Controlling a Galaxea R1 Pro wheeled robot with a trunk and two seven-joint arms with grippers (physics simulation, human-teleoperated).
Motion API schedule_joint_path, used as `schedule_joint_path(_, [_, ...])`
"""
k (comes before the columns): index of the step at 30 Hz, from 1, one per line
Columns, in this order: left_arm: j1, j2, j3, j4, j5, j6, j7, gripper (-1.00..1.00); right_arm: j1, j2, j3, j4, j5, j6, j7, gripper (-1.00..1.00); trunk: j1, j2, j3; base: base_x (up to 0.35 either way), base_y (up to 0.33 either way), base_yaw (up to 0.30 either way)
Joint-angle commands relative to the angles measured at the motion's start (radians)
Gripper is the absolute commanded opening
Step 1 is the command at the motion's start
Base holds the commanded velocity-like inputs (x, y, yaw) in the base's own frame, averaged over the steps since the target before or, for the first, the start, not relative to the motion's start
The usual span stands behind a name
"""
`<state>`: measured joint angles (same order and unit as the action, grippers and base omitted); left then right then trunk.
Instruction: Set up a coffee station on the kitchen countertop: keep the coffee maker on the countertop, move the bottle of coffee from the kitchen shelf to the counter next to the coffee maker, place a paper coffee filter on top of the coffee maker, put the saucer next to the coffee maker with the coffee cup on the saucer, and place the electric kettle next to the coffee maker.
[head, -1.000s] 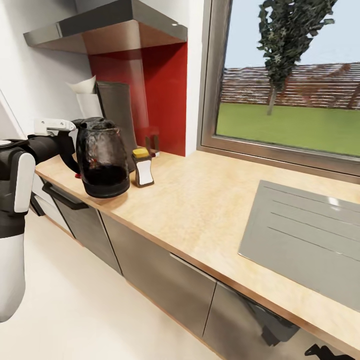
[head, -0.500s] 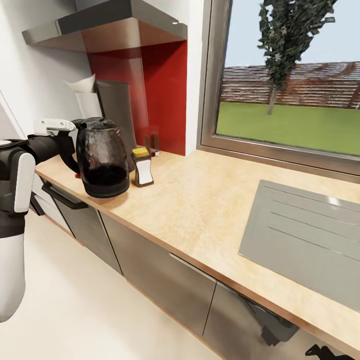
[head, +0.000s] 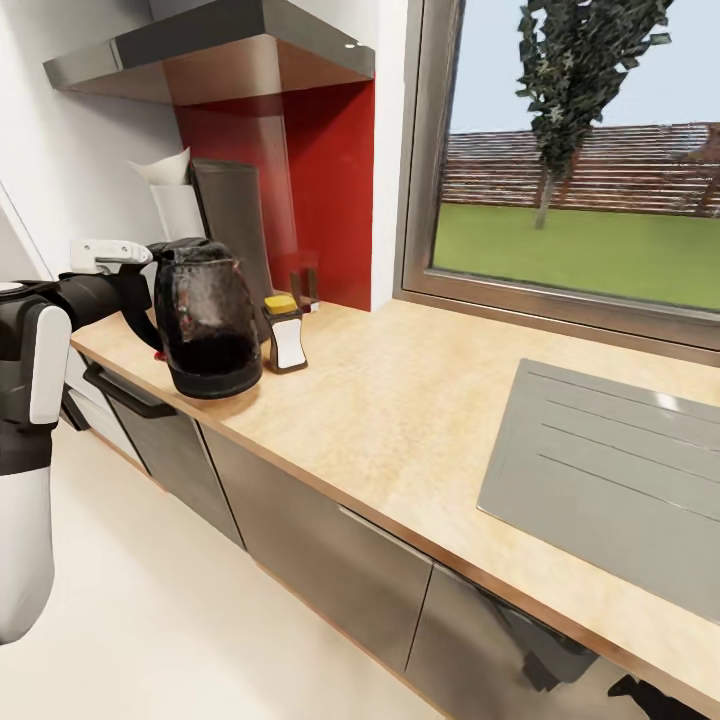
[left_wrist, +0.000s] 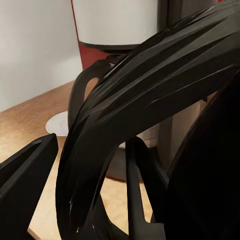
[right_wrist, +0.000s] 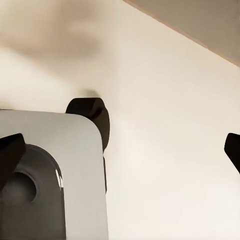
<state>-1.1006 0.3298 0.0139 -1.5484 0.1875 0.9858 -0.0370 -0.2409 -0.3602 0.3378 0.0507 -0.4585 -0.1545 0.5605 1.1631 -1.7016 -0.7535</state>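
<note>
left gripper (head: 135, 290) clamps kettle (head: 205, 320) handle, base on or just above counter (head: 420, 400) edge | beside coffee maker (head: 235, 235) and bottle (head: 286, 335), the spot the task wants | right gripper wide, empty, facing floor (right_wrist: 165, 125)

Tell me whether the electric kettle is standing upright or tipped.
Upright. The electric kettle sits level with its base on the countertop, lid on top, and the left gripper at its handle.
</note>
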Motion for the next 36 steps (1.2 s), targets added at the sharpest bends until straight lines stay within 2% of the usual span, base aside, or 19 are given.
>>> schedule_joint_path(1, [-0.001, 0.000, 0.001, -0.001, 0.000, 0.005, -0.003, -1.00, -0.002, 0.000, 0.009, 0.005, -0.008, -0.007, 0.006, 1.00, 0.000, 0.000, -0.001, 0.000, 0.000, 0.000])
schedule_joint_path(5, [-0.001, 0.000, 0.001, -0.001, 0.000, 0.005, -0.003, -1.00, -0.002, 0.000, 0.009, 0.005, -0.008, -0.007, 0.006, 1.00, 0.000, 0.000, -0.001, 0.000, 0.000, 0.000])
schedule_joint_path(11, [-0.001, -0.004, 0.035, 0.000, -0.009, 0.004, -0.006, -1.00, 0.023, 0.005, 0.015, 0.005, -0.006, -0.041, 0.003, 1.00, 0.000, 0.000, -0.001, 0.000, 0.000, 0.000])
schedule_joint_path(27, [-0.001, -0.003, 0.044, 0.001, -0.008, 0.004, -0.009, -1.00, 0.025, 0.006, 0.015, 0.005, -0.006, -0.057, 0.001, 1.00, 0.000, 0.000, -0.001, 0.000, 0.000, 0.000])
schedule_joint_path(36, [-0.001, -0.003, 0.047, 0.002, -0.008, 0.004, -0.021, -1.00, 0.025, 0.006, 0.015, 0.005, -0.006, -0.057, 0.000, 1.00, 0.000, 0.000, 0.002, 0.000, 0.000, -0.106])
